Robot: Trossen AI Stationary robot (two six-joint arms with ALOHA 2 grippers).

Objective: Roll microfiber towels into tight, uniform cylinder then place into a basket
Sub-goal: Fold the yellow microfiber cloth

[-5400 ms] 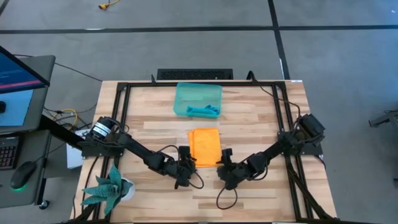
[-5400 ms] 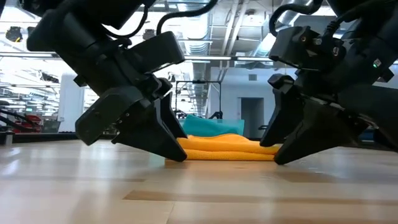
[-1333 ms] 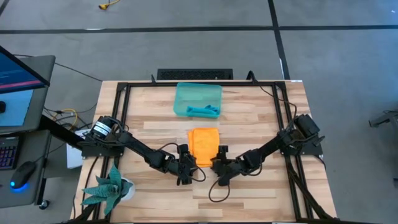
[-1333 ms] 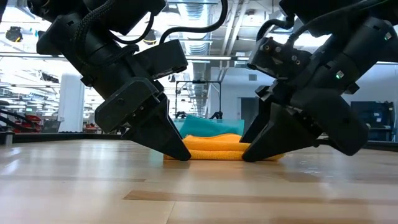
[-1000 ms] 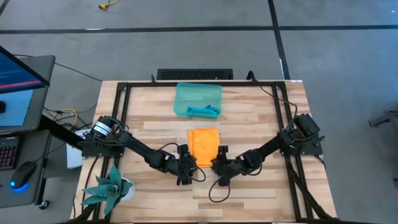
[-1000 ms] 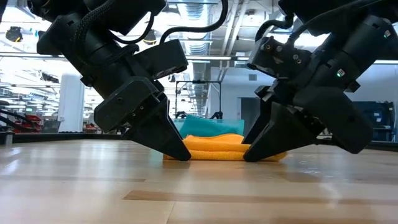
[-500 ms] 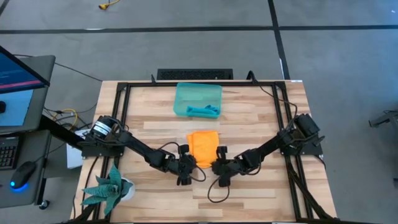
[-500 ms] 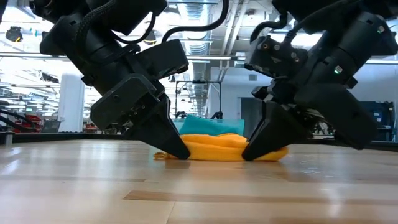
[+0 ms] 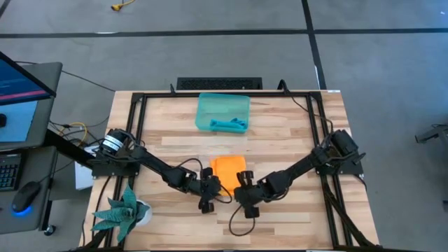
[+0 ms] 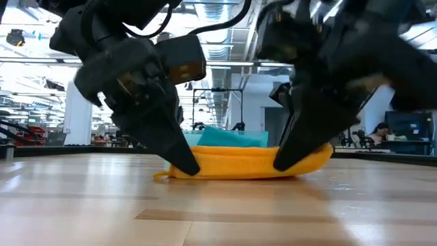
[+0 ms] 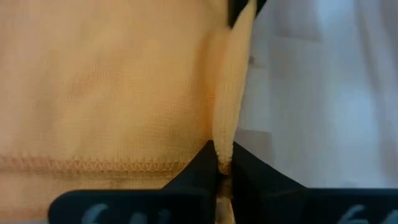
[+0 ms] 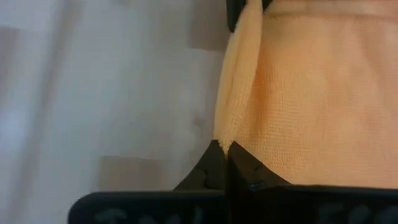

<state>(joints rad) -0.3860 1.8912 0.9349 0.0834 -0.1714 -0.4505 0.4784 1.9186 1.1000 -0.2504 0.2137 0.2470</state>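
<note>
1. While both arms work near the front-middle of the table (image 9: pixel 294 133), your left gripper (image 9: pixel 208 189) has its jaws clenched on the left front corner of the orange towel (image 9: pixel 227 172); the left wrist view shows the cloth edge (image 11: pixel 227 118) pinched between the closed fingers (image 11: pixel 193 177).
2. Your right gripper (image 9: pixel 243 190) is clamped on the right front corner of the same towel; the right wrist view shows the fold (image 12: pixel 239 87) running into the shut fingertips (image 12: pixel 239 165).
3. Orange towel: partly rolled, front edge lifted off the wood. Low view shows it as a low bundle (image 10: pixel 239 162) spanning from one gripper to the other, so the roll's long axis runs left-right, parallel to the table's front edge. The rest of the cloth lies flat toward the back edge.
4. Basket (image 9: pixel 222 112) sits near the back edge, about centre, well apart from the orange towel.
5. Teal towel (image 9: pixel 229 125) lies inside the basket along its front wall, long axis left-right.
6. Potted plant (image 9: pixel 122 212) stands at the front-left corner.
7. Left gripper fingers in the low view (image 10: pixel 179 156) angle down to the towel's end; right side is motion-blurred there.
</note>
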